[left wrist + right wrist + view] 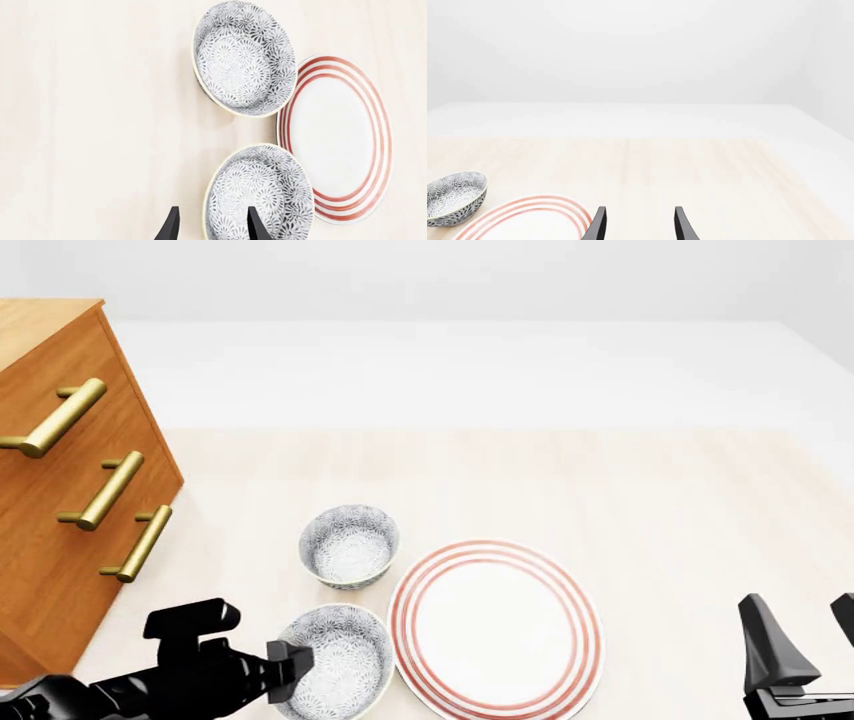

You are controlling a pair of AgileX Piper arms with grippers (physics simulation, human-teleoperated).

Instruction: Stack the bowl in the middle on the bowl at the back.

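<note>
My left end effector (212,227) sits open, fingers straddling the near rim of the bowl in the middle (334,672) — round, upright, lacy grey speckle. The right end effector (639,225) is open over bare worktop (667,500). Just beyond stands the bowl at the back (350,545), beside the red-ringed plate (495,625).

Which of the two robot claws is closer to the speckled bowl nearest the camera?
The left. The left gripper is at the near bowl's rim, fingers open either side of its edge. The right gripper hangs far off, to the right of the red-ringed plate.
</note>
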